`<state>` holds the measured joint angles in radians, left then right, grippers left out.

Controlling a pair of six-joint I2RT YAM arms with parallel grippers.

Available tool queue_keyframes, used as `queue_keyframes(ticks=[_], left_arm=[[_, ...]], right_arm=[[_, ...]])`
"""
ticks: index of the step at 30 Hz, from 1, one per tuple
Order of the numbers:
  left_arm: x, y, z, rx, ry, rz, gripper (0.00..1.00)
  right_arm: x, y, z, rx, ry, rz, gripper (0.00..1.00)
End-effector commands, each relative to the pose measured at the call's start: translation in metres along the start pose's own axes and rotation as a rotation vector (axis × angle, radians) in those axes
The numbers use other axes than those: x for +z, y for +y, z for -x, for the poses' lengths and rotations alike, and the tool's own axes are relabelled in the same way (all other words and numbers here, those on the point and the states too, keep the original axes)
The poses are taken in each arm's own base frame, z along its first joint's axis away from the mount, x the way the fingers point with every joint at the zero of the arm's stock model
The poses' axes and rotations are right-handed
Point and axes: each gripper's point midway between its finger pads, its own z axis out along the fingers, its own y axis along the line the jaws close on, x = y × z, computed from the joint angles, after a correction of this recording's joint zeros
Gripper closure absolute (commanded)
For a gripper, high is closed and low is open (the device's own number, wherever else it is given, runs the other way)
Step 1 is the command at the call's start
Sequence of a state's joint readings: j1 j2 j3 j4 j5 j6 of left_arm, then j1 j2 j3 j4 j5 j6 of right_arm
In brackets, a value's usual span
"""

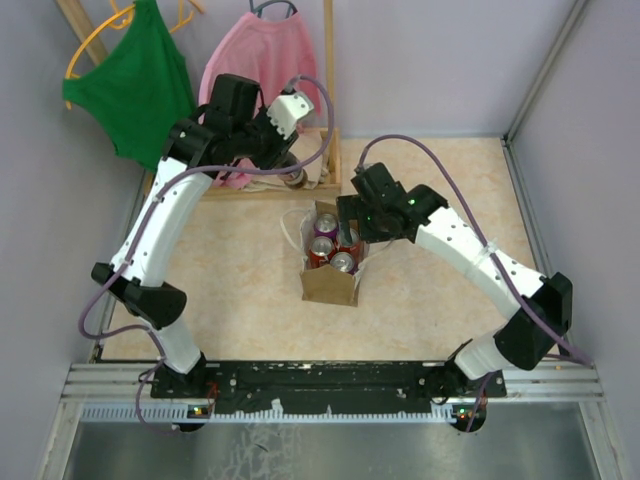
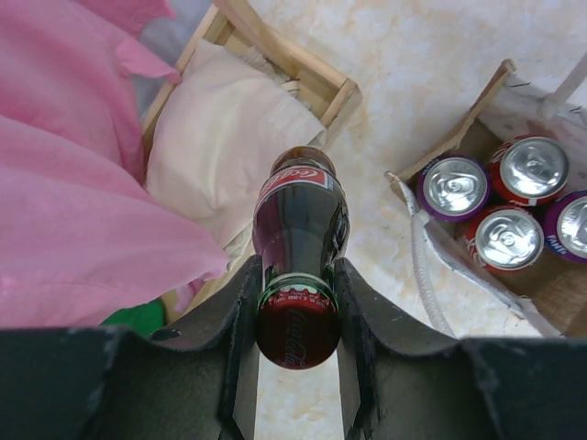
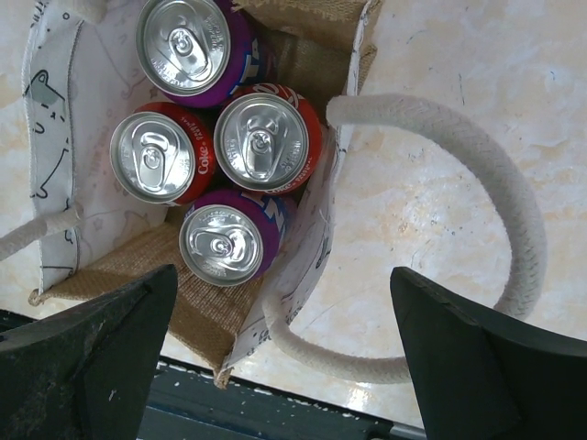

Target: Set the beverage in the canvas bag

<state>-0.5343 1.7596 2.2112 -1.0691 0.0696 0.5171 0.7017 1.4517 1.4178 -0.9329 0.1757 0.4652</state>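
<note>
The left tool (image 2: 295,307) was clamped on the neck of the cola bottle (image 2: 300,215), near the table's far edge beside a wooden rack (image 2: 312,73). The right tool (image 3: 282,275) stood wide apart over the canvas bag (image 1: 328,285) at mid-table, which had four cans (image 3: 261,142) inside.

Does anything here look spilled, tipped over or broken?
Nothing stands out. The four cans stand upright in the canvas bag, the left gripper holds a capped cola bottle, and no liquid shows on the table.
</note>
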Motion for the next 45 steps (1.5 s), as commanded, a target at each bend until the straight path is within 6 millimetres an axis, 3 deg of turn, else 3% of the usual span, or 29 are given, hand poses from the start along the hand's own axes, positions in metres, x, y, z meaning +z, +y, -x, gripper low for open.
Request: queue_keyframes(ticks=[1,11,19,26,45], left_arm=[[-0.048,0.012,0.077,-0.006,-0.320,0.034,1.00],[-0.074,-0.022,0.085,-0.032,-0.386,-0.103,1.00],[-0.070,-0.041,0.080,-0.038,-0.376,-0.181,1.00],[-0.066,-0.047,0.080,-0.031,-0.375,-0.194,1.00],[-0.058,-0.043,0.108,0.012,-0.489,-0.154,1.00]], right_arm=[[-0.010,-0.004,0.011,0.037,-0.058,0.005,0.01],[-0.014,-0.016,0.017,0.076,-0.090,-0.046,0.01],[-0.010,-0.015,0.015,0.077,-0.079,-0.045,0.01],[-0.010,-0.018,0.010,0.080,-0.074,-0.050,0.01],[-0.008,-0.018,0.009,0.080,-0.067,-0.048,0.01]])
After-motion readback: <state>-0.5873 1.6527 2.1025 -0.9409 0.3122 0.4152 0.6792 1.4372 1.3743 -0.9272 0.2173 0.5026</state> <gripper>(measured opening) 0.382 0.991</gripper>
